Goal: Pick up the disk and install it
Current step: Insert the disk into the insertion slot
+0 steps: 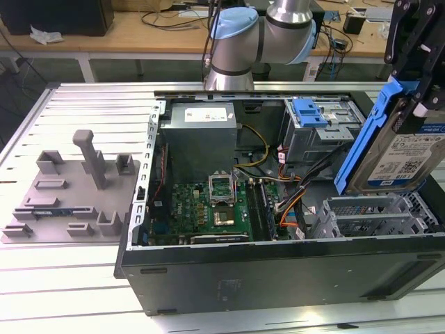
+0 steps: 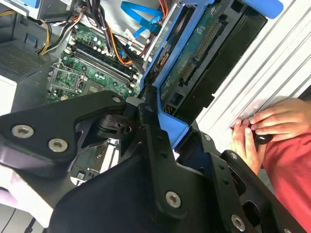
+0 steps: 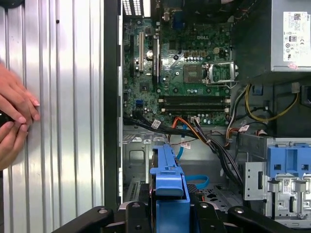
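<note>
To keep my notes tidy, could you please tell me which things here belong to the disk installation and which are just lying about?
In the job: the disk, clamped in the gripper; the open computer case.
Lying about: the grey fixture tray; a person's hands.

The exterior view's right edge crops the disk [image 1: 410,156].

Pincer [image 1: 416,94] clamped on disk [image 1: 410,156], raised; arm [image 1: 261,35] bent.

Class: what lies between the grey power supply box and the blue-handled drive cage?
Yellow and black cables run between the power supply box and the drive cage, in the exterior view.
</note>
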